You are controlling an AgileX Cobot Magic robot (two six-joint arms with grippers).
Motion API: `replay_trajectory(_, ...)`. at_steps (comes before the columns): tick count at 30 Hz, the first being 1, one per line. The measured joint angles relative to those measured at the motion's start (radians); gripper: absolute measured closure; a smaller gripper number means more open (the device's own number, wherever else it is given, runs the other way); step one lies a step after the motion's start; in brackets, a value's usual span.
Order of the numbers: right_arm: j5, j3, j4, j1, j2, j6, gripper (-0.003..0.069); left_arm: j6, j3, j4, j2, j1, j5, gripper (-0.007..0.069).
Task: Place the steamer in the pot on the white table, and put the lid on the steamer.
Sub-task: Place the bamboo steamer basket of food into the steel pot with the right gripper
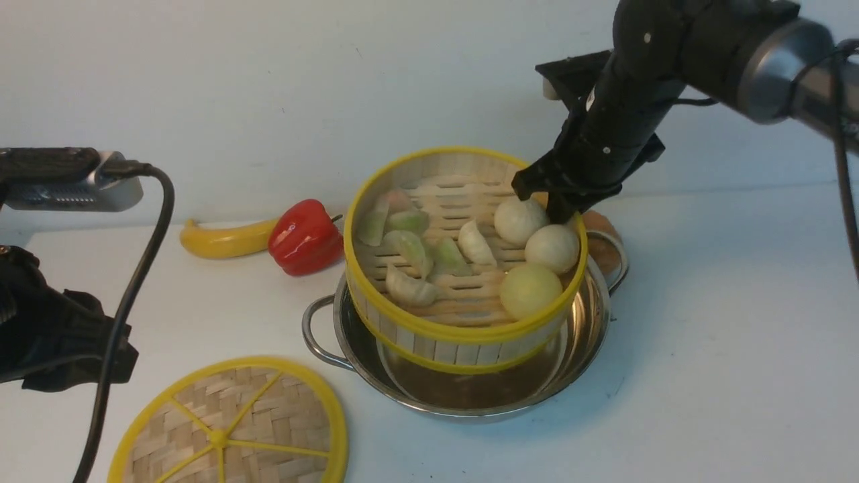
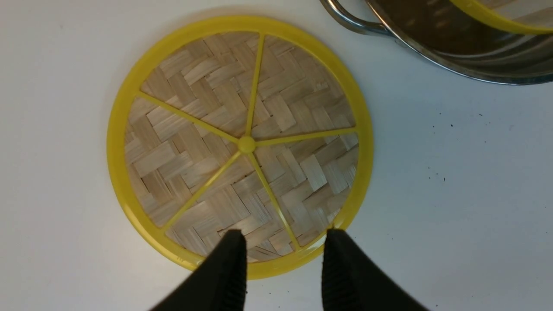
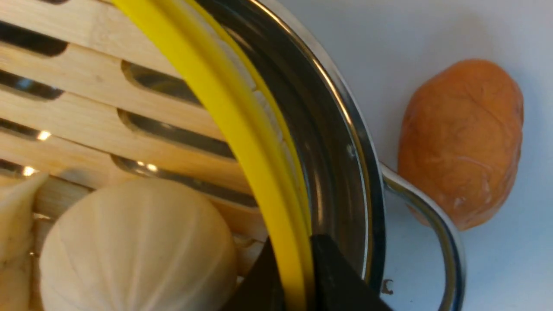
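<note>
The steamer (image 1: 463,332), a yellow-rimmed bamboo basket holding dumplings and three round buns, hangs tilted with its bottom inside the shiny pot (image 1: 594,315) on the white table (image 1: 704,335). My right gripper (image 1: 560,211) is shut on the steamer's far-right rim (image 3: 233,121), one finger inside the wall and one outside (image 3: 298,246). The lid (image 1: 228,429), a flat woven disc with yellow spokes, lies on the table at the front left. My left gripper (image 2: 285,235) is open over the lid's (image 2: 246,144) edge, holding nothing.
A red pepper (image 1: 305,235) and a banana (image 1: 225,241) lie behind the pot on the left. An orange-brown rounded item (image 3: 462,142) rests against the pot's far-right handle (image 3: 432,216). The pot's left handle (image 1: 315,332) points toward the lid.
</note>
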Motion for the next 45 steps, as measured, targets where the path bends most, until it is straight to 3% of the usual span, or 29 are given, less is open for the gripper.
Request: replay_trajectory(45,-0.006,-0.062,-0.026,0.001,0.168,-0.015,0.0594,0.0,0.0,0.0,0.0,0.0,0.0,0.0383)
